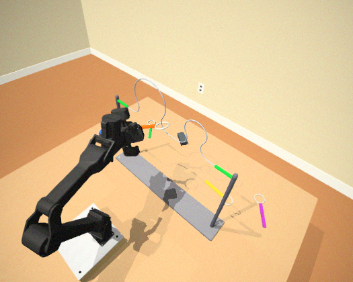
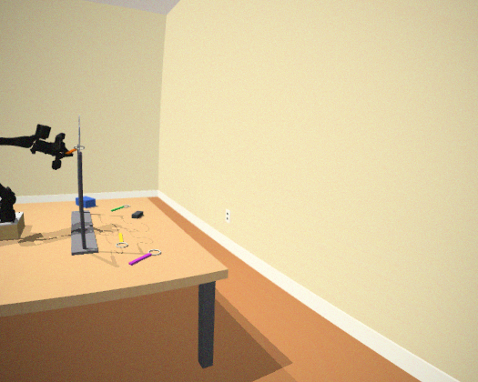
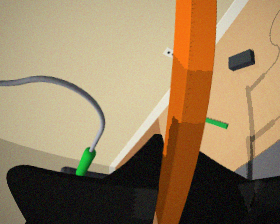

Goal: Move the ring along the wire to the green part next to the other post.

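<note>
Blue block (image 1: 100, 132) (image 2: 86, 202) noted at far left, mostly hidden by the arm from above; no open container is seen, and nothing is seen held in the block. Near it, one green wire sleeve (image 1: 122, 103) (image 3: 86, 161) is carried by the far grey post (image 1: 117, 97). To the right, the black parallel-jaw gripper (image 1: 142, 127) (image 2: 70, 154) (image 3: 164, 142) is closed on the straight orange handle (image 1: 148, 127) (image 2: 70, 152) (image 3: 190, 75). The pale ring (image 1: 169, 125) (image 2: 83, 147) is held around the thin grey wire (image 1: 165, 105) (image 2: 79, 131) (image 3: 95, 102), at the foot of the tall loop; contact cannot be ruled out. The ring lies nearly flat across a steep stretch, which is judged suitable. It should be centred, advanced in small steps and tilted gradually with each bend; turning the handle too early could bring the rim against grey wire. Farther right, the other green sleeve (image 1: 223, 171) meets the near grey post (image 1: 223, 201) (image 2: 80, 193).
</note>
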You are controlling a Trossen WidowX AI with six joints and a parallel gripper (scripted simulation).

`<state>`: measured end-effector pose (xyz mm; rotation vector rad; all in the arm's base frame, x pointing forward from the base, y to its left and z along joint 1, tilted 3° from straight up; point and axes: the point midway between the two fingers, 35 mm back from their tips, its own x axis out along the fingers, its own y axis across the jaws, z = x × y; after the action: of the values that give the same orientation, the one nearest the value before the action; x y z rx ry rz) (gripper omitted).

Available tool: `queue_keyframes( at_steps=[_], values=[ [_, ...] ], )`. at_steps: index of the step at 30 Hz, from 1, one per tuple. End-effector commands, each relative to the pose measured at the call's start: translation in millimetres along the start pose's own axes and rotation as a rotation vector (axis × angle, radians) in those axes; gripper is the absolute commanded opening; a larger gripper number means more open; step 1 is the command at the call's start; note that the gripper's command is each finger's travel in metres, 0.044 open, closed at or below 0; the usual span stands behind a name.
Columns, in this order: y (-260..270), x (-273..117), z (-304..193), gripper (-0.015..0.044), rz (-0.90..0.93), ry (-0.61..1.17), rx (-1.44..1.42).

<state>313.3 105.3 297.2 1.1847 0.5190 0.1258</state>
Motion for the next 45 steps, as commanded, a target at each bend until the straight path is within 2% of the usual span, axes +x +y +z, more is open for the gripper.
queue_keyframes(
  at_steps=[1, 45],
  values=[
    [16, -3, 0, -0.015, 0.05, 0.011, 0.072],
    [104, -35, 38, -0.015, 0.362, 0.081, 0.629]
  ],
)
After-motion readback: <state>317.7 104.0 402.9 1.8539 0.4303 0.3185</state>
